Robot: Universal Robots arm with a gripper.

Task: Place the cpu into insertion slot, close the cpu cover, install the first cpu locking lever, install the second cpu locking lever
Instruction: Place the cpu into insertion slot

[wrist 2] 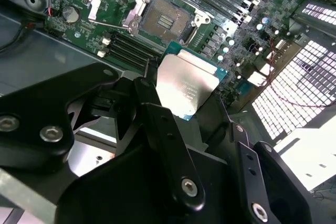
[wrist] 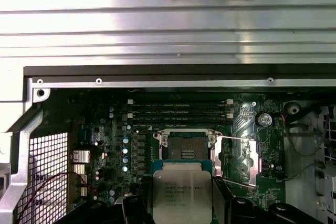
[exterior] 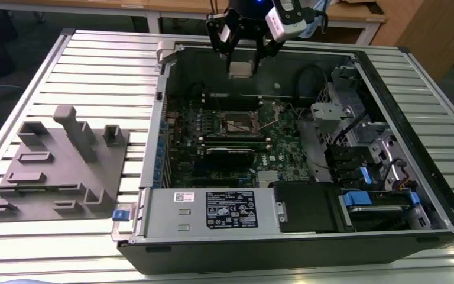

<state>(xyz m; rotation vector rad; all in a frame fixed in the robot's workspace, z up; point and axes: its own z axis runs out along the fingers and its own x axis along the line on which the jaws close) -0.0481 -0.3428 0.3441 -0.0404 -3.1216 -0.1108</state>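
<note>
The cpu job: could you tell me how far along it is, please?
The cpu is picked up and clamped in the gripper, short of the insertion slot, which is empty with its cpu cover swung open. Left: seating the chip, shutting the cover, fastening both locking levers.

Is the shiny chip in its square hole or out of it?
Out. The gripper holds the cpu in the air, apart from the insertion slot, whose bare dark centre shows.

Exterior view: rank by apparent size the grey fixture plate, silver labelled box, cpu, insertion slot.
Largest: grey fixture plate.
Next: silver labelled box.
Last: insertion slot and cpu look alike; the raised cpu may be nearer the camera, so unranked.
</note>
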